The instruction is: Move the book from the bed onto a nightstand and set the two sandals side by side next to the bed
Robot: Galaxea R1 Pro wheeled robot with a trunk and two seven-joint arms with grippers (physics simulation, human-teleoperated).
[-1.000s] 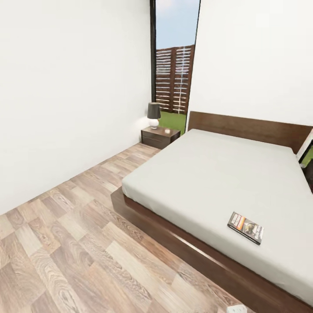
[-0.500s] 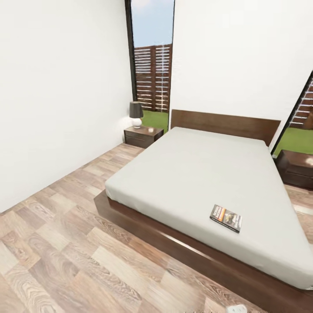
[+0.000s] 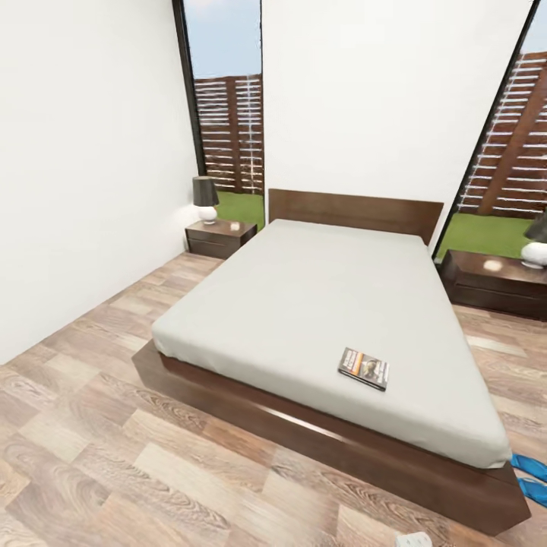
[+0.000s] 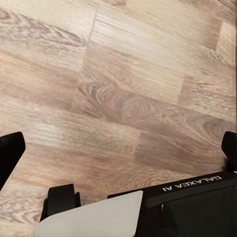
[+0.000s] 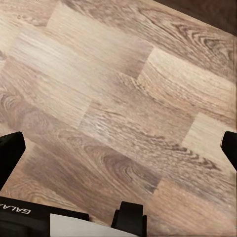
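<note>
Nearest, both wrist views look down on brown wood-plank floor (image 4: 123, 89). The left claw (image 4: 118, 148) and the right claw (image 5: 118, 145) each show black fingertips at opposite edges of their views, spread wide with nothing between them.

Further on stands the large low bed with dark brown frame and light-grey mattress (image 3: 304, 304). The small thin paperback with dark cover and orange band (image 3: 363, 368) lies flat on the mattress near the foot edge, towards the bed's right corner. It looks light and stiff enough to lift by one edge, though lying flush on soft sheeting it gives little purchase; I judge pressing a finger into the mattress beside its long edge and pinching across the thin side would serve. The cover may be slippery.

On the floor just beside the bed's near right corner lie the two bright blue flat sandals (image 3: 530, 475), thin, light and probably bendy, best pinched at the sole's edge.

Farthest, low dark brown nightstands flank the headboard: one left (image 3: 220, 237), one right (image 3: 494, 282), each carrying a lamp.
</note>
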